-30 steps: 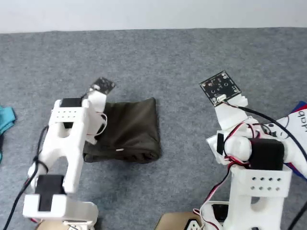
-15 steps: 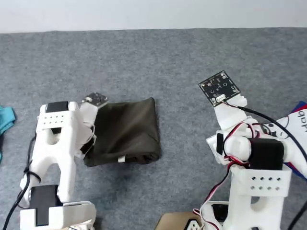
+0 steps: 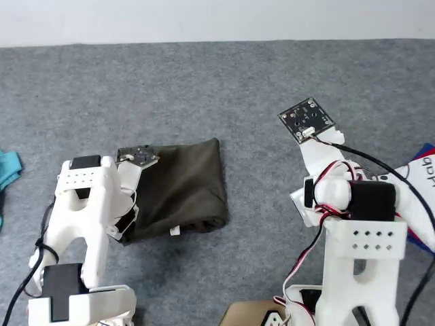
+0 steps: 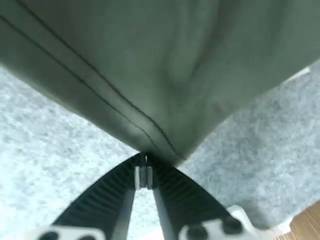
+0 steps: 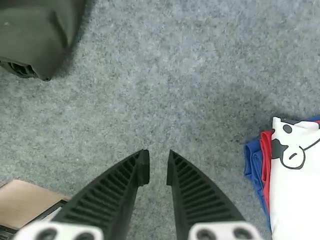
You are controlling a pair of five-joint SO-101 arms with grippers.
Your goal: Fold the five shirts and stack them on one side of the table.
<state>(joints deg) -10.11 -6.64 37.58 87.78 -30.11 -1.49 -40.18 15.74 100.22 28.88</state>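
A dark olive shirt (image 3: 183, 180) lies folded on the grey table (image 3: 224, 81), left of centre. My left gripper (image 4: 145, 172) is at its left edge, shut, with the fabric's hem (image 4: 150, 145) pinched at the fingertips. In the high view the left arm (image 3: 85, 204) covers that edge. The right arm (image 3: 353, 204) stands at the right, apart from the dark shirt (image 5: 35, 30). Over bare carpet, my right gripper (image 5: 156, 167) is open by a narrow gap with nothing in it.
Folded shirts, white on red and blue (image 5: 287, 150), are stacked at the table's right edge (image 3: 423, 170). A teal shirt (image 3: 8, 168) shows at the left edge. A brown board corner (image 3: 251, 314) sits at the front, between the arms.
The left arm drew back toward the front and left, its wrist still at the shirt's left edge; that edge has shifted with it. The right wrist barely moved.
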